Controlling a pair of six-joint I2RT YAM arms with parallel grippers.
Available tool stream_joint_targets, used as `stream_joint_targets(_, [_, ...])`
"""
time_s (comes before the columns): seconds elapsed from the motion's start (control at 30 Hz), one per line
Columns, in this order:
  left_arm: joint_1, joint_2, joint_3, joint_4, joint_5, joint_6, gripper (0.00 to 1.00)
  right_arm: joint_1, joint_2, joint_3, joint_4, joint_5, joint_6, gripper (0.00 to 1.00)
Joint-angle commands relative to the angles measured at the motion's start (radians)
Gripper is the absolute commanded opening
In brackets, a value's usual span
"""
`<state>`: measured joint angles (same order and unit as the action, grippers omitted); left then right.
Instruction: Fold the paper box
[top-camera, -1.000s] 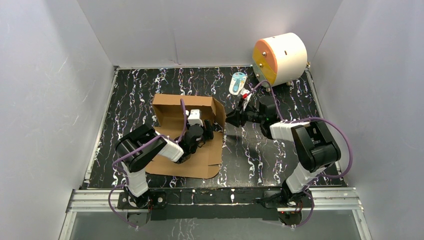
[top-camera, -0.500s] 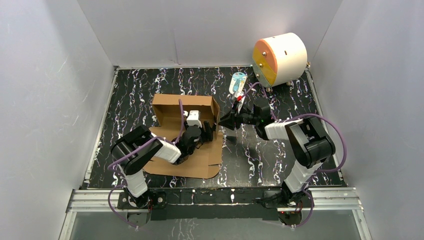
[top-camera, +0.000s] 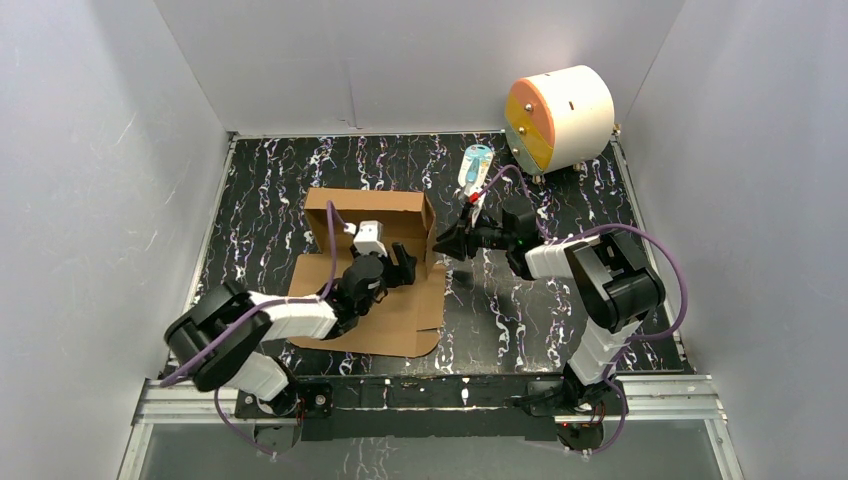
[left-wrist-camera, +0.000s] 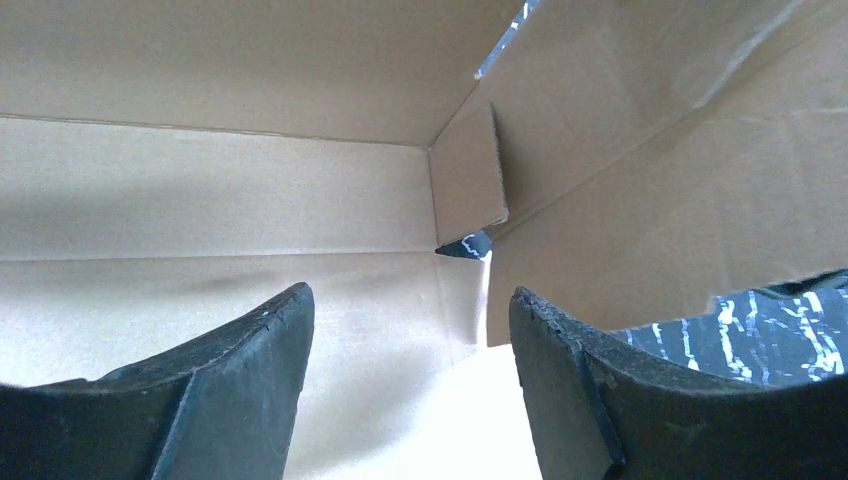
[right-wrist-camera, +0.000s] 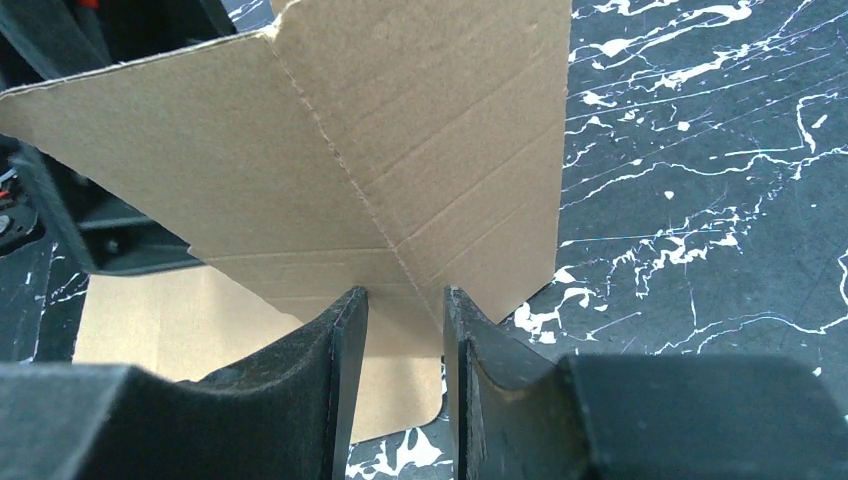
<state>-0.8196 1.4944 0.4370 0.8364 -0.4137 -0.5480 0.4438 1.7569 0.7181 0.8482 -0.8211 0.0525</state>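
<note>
The paper box (top-camera: 400, 322) is brown cardboard, partly folded: its back wall and right wall stand up and its front panel lies flat on the table. My left gripper (top-camera: 404, 266) is open and empty inside the box, low over the floor. In the left wrist view (left-wrist-camera: 410, 310) it faces the back right inner corner of the box (left-wrist-camera: 250, 190). My right gripper (top-camera: 441, 245) is outside the box with its tips against the raised right wall (right-wrist-camera: 400, 150). Its jaws (right-wrist-camera: 405, 295) stand a narrow gap apart with nothing between them.
A white-and-orange cylinder (top-camera: 560, 118) stands at the back right corner. A small blue-and-white packet (top-camera: 476, 165) lies behind the right gripper. The black marbled table (top-camera: 500, 320) is enclosed by grey walls on three sides.
My left arm has dropped its elbow down and to the left, and its gripper has slid a little left inside the box. My right gripper has moved left up to the box's right wall.
</note>
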Motion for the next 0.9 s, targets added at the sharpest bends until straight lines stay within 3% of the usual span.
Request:
stream_joint_targets(0.0, [0.003,-0.165,0.011,-0.207,-0.006,-0.035,0.7,0.007,0.003,0.044,0.065,-0.002,-0.003,0.43])
stream_joint_targets(0.2, [0.01,-0.405,0.121,-0.546,0.009,-0.033,0.72,0.01,0.007,0.051,0.064,-0.001,-0.008,0.43])
stream_joint_targets(0.33, [0.022,-0.466,0.285,-0.791,0.022,0.015,0.75,0.015,0.011,0.055,0.069,0.001,-0.01,0.43])
stream_joint_targets(0.53, [0.073,-0.379,0.57,-1.047,0.038,0.143,0.85,0.022,0.012,0.053,0.074,0.01,-0.014,0.43])
stream_joint_targets(0.87, [0.251,-0.143,0.86,-1.167,0.217,0.374,0.91,0.028,-0.008,0.053,0.057,0.032,-0.024,0.44])
